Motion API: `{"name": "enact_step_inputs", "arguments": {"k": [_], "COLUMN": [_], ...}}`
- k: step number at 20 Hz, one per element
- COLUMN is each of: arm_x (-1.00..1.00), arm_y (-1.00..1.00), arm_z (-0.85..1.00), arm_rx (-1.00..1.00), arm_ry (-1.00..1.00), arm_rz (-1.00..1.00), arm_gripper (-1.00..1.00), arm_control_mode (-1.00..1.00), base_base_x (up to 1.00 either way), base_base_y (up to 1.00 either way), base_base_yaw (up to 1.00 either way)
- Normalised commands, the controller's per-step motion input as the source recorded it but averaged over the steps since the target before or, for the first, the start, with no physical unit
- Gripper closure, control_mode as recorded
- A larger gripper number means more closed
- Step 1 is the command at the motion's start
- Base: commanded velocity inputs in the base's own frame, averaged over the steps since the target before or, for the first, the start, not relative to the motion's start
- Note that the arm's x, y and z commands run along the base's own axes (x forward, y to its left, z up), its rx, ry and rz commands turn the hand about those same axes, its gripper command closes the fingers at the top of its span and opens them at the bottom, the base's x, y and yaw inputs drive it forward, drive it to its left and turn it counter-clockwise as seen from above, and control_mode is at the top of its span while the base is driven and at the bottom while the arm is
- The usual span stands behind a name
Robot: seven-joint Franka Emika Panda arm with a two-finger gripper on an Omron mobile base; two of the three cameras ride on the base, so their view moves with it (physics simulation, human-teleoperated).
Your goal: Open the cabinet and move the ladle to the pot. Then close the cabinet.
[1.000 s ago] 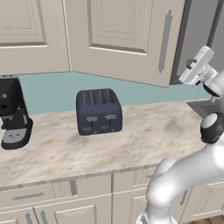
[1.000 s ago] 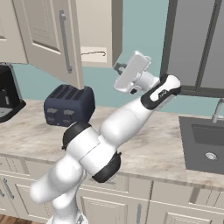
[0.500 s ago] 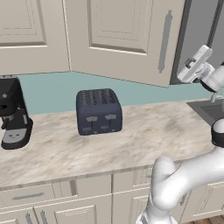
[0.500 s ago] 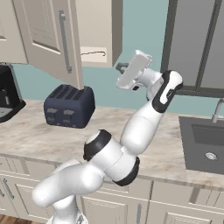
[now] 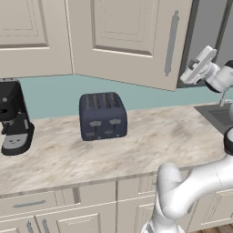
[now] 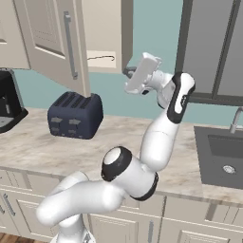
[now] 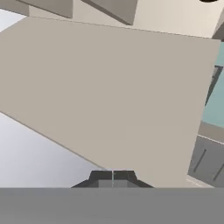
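The beige raised-panel wall cabinet (image 6: 107, 28) stands open, its door (image 6: 52, 42) swung wide. The thin black ladle (image 6: 101, 58) lies on the shelf inside, not yet moved. My gripper (image 6: 127, 72), jaws closed and empty, hangs just beside the shelf edge. Grasping, transfer and closing remain.

Ladle (image 6: 101, 58) too thin and small on the shelf to make out bowl or hook, its left end hidden behind the open cabinet (image 6: 107, 33) door. Cabinet top cut off by the upper edge in both base views. Coffee machine (image 5: 13, 119) cropped at the left edge. Sink (image 6: 223, 159) cropped at the right edge, tap only partly in frame. End effector (image 7: 113, 176) reduced to two dark tips pressed together at the hand view's bottom; fingers just showing past the hand in the base views.
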Motion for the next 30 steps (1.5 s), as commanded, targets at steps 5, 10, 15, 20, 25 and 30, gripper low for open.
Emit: {"name": "enact_step_inputs", "arguments": {"k": [5, 10, 15, 20, 25, 30], "arm_x": [0.00, 0.00, 0.00, 0.01, 0.21, 0.37], "arm_y": [0.00, 0.15, 0.24, 0.14, 0.17, 0.21], "arm_z": [0.00, -0.02, -0.03, 0.00, 0.00, 0.00], "arm_rx": [0.00, 0.00, 0.00, 0.00, -0.01, -0.03], "arm_ry": [0.00, 0.00, 0.00, 0.02, 0.15, 0.16], "arm_rz": [-0.18, -0.26, -0.28, -0.21, -0.11, -0.05], "arm_gripper": [1.00, 1.00, 1.00, 1.00, 1.00, 1.00], "arm_control_mode": [-1.00, -1.00, -1.00, -1.00, -1.00, -1.00], "base_base_x": [0.00, 0.00, 0.00, 0.00, 0.00, 0.00], "base_base_y": [0.00, 0.00, 0.00, 0.00, 0.00, 0.00], "base_base_yaw": [0.00, 0.00, 0.00, 0.00, 0.00, 0.00]}}
